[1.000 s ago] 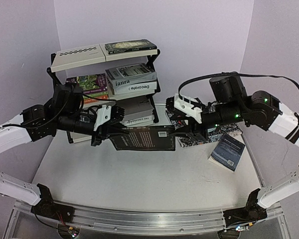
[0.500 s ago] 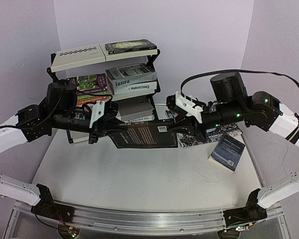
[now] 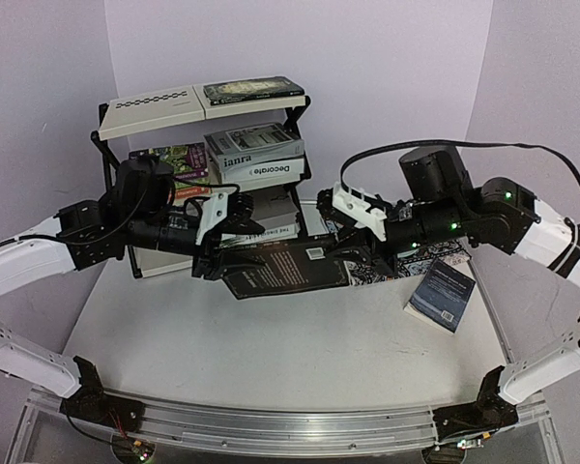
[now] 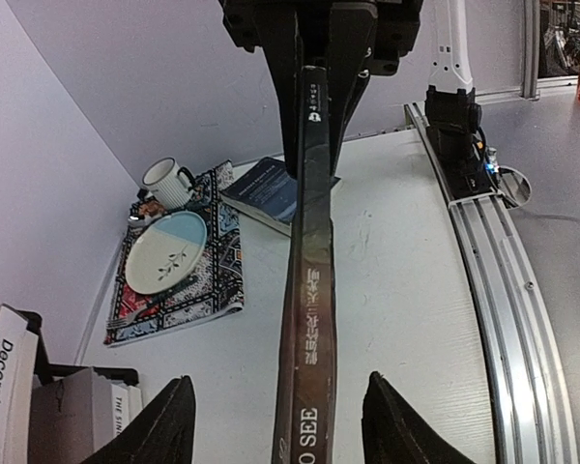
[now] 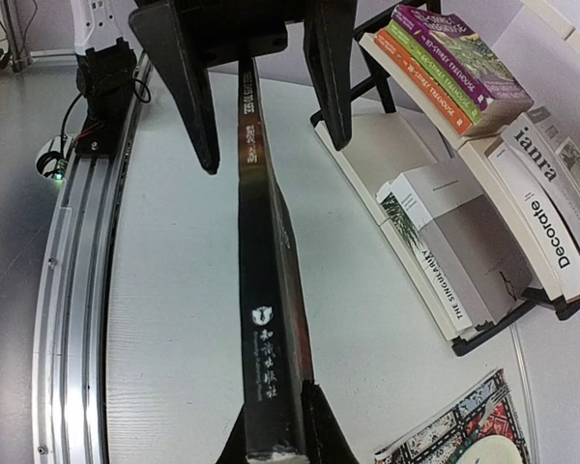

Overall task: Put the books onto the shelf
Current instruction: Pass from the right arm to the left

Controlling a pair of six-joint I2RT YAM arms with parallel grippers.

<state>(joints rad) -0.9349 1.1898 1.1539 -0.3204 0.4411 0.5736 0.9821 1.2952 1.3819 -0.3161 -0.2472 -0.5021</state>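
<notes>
Left hand (image 3: 227, 246): opened since earlier frame, fingers spread around black book (image 3: 288, 268), frame centre, before shelf (image 3: 155, 106).
Spine of black book (image 4: 304, 290): centre, between parted fingers (image 4: 164, 425), untouched.
Right hand (image 5: 275, 440): clamped on black book's end, bottom centre.

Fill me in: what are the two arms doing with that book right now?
The right gripper is shut on one end of a black book, holding it in front of the shelf. The left gripper is at the book's other end with its jaws open on either side of it, not gripping. Several books already sit on the shelf's tiers. A dark blue book lies on the table to the right, not yet shelved.
</notes>
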